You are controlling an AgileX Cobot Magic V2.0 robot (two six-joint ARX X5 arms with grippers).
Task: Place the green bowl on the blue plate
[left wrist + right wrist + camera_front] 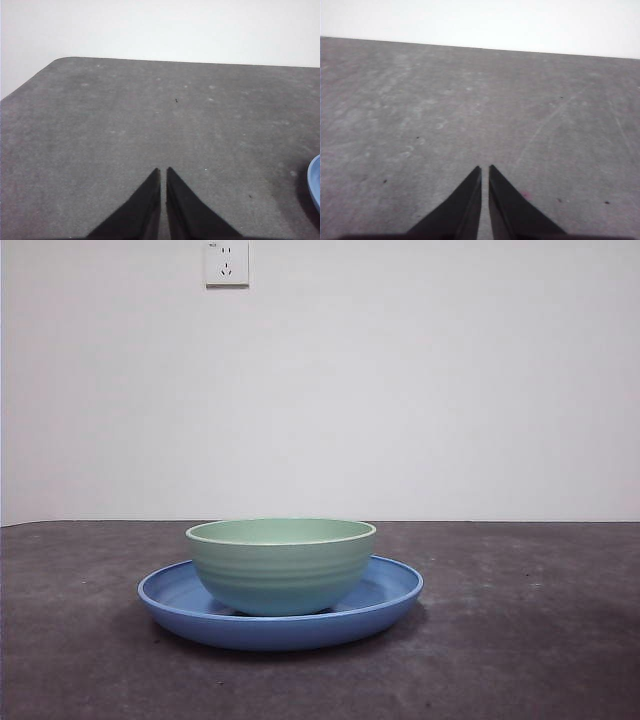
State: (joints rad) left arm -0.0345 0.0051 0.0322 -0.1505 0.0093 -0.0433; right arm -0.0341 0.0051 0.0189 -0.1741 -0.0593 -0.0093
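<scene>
Against a plain white wall (400, 390) fitted with a white power socket (227, 262), we see a dark grey, faintly speckled table (520, 640) running level across the front view. Near its middle sits the wide, shallow, glossy medium-blue round plate (390, 592), its low upturned rim catching the light. Standing upright inside that plate, resting on its floor, is the deep, pale mint-green round bowl (281, 570), ringed with faint horizontal ridges and finished with a lighter rim. The bowl is narrower than the plate, so we see blue rim showing on both sides of it, and its mouth is level.

Neither arm appears in the front view. From the left wrist camera we see the left gripper (163, 172) hanging over bare table, its two black jaws drawn together with only a thin slit between the tips and nothing held; a sliver of the plate (315, 182) shows at the picture's edge, well apart from those jaws. From the right wrist camera we see the right gripper (485, 170) likewise over bare table, its black jaws pressed nearly tip to tip and holding nothing, with neither plate nor bowl in sight.
</scene>
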